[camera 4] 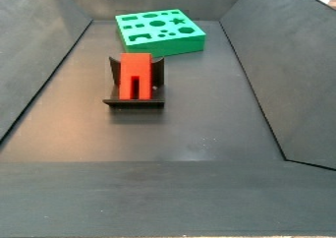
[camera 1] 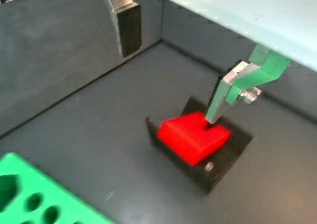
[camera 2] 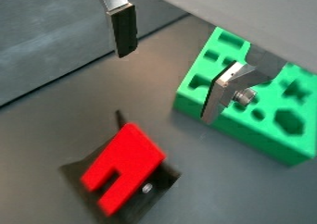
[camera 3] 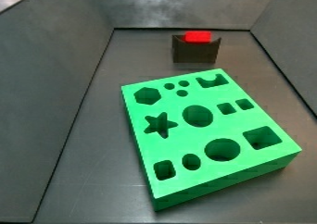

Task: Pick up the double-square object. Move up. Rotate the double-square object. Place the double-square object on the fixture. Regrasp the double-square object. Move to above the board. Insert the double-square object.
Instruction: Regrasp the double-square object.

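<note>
In a side view, the double-square object point(camera 4: 136, 73) rested on the fixture point(camera 4: 134, 100) at frame left-centre, the board point(camera 4: 159, 31) beyond. The gripper point(camera 2: 173, 56) hovered above, fingers wide apart, empty. The block looked light, rigid, slick; gripping its flat sides seemed best.

- The gripper point(camera 2: 173, 56) is hanging above the dark floor point(camera 2: 235, 186), its jaws spread wide with nothing between them.
- One of the fingers point(camera 2: 122, 29) is showing as a silver plate with a dark pad; its partner is sitting in front of the board point(camera 2: 254, 93).
- The double-square object point(camera 2: 121, 165) is lying on the fixture point(camera 2: 158, 181), its notch plainly showing, well clear of both fingers.
- The green board is resting on the floor, apart from the fixture, its cut-out holes facing up.
</note>
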